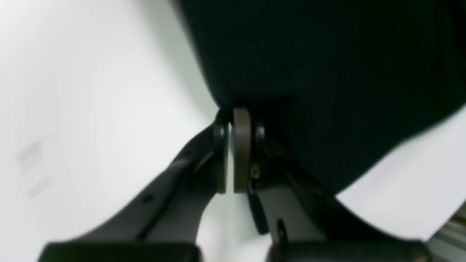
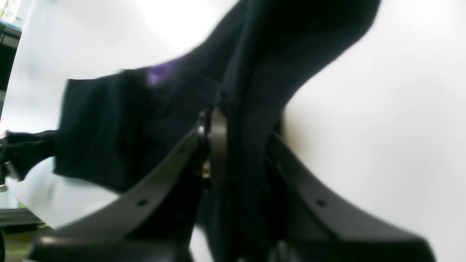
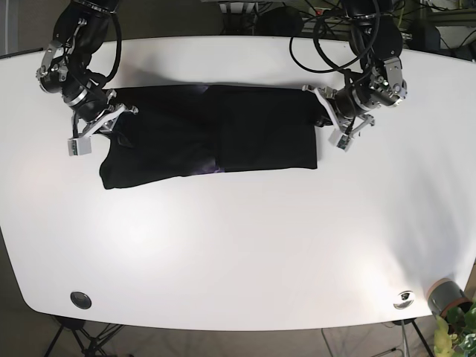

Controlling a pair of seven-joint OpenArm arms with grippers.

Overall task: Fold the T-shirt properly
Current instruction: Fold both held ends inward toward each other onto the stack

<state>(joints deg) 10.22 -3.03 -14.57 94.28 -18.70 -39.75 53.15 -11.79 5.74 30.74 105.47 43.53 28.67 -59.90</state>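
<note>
Both tools pinch the black T-shirt (image 3: 212, 137): right tool (image 2: 236, 145) clamps a thick fold, left tool (image 1: 236, 145) apparently grips a blurred edge.

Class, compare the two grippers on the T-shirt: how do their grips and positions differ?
The left gripper pinches only a thin edge of the T-shirt, pads nearly touching; the right gripper clamps a thick bunched fold. In the base view, the left sits at the shirt's right end, the right at its left. Both are shut on fabric.
</note>
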